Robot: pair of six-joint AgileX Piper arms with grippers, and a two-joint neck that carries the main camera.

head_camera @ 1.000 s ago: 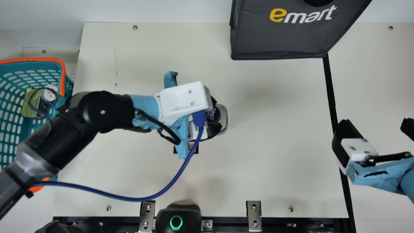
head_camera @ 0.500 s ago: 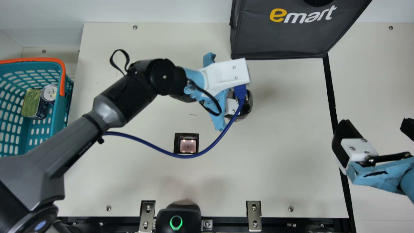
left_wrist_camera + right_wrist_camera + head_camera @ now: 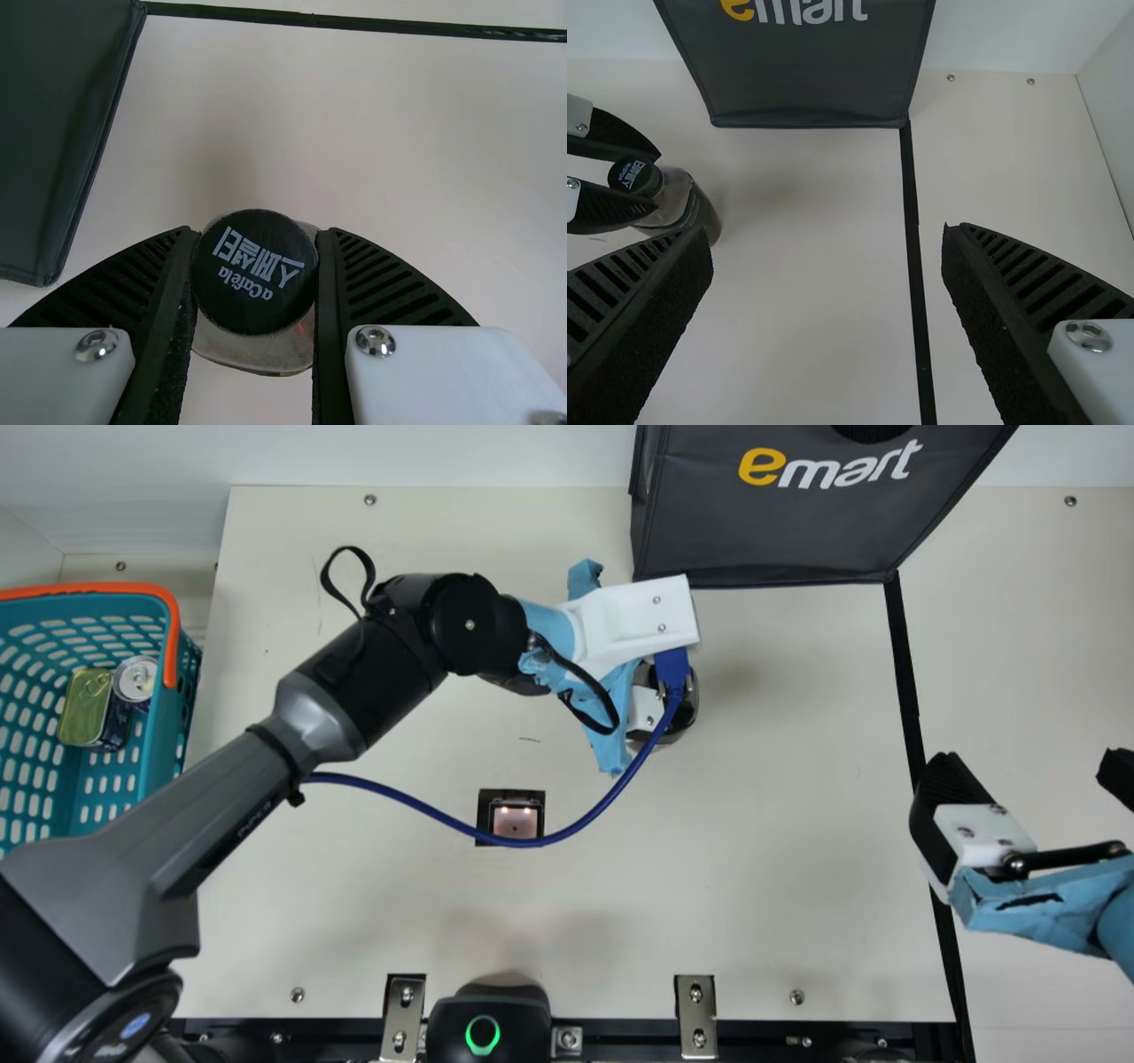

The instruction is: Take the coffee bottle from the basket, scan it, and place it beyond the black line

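Cream bench [image 3: 780, 824] w/ white walls behind it; a black fabric bag [image 3: 780, 540] stands at the far side, its near R corner at the top of the long black line [image 3: 905, 682].

Your L hand [image 3: 645, 710] is clamped on the clear, dark-filled coffee bottle w/ a round black cap [image 3: 698, 215], one ribbed finger on either side of the cap. You have the bottle just short of the bag, on the basket side of the line, so it's not beyond it. Can't tell if its base touches the bench.

Your R hand [image 3: 1032, 766] is released, fingers wide apart w/ nothing btwn them, over the line area at the R.

At your far L is the teal plastic basket w/ orange rim [image 3: 166, 731], holding a flat green-gold tin [image 3: 81, 713] and a round silver-topped can [image 3: 135, 677]. Mid-bench, the square black scanner w/ lit pink window [image 3: 516, 822] has your L arm's blue cable [image 3: 399, 803] crossing its near edge. Black device w/ green ring [image 3: 523, 1010] sits at the near edge.
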